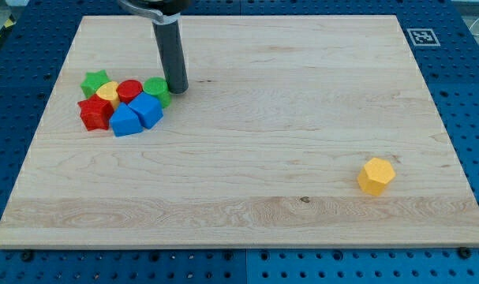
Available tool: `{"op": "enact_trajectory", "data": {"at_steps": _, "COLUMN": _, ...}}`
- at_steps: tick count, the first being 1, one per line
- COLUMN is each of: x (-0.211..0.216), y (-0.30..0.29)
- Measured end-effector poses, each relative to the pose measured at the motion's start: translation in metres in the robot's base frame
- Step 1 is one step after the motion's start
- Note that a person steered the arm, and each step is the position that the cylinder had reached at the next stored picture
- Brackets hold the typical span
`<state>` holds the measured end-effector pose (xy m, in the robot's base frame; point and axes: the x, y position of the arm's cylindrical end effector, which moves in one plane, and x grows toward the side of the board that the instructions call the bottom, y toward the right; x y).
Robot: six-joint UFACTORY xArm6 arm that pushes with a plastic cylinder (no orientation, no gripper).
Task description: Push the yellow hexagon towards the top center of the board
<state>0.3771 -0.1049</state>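
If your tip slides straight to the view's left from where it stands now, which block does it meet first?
My tip would meet the green block first; that block sits right beside it, perhaps already touching.

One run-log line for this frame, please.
tip: beside green block in left cluster | yellow hexagon: alone, lower right, untouched | push: not started

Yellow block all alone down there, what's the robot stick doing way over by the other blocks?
My tip rests at the view's upper left, right beside a green block in a cluster of red, blue, green and yellow pieces. The yellow hexagon I'm meant to push up to the top center sits alone at the lower right, untouched, far from my tip.
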Motion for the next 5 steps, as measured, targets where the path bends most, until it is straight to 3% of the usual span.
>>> {"op": "enact_trajectory", "data": {"at_steps": 3, "x": 0.003, "y": -0.002}}
{"op": "enact_trajectory", "data": {"at_steps": 4, "x": 0.025, "y": 0.005}}
{"op": "enact_trajectory", "data": {"at_steps": 5, "x": 0.085, "y": 0.011}}
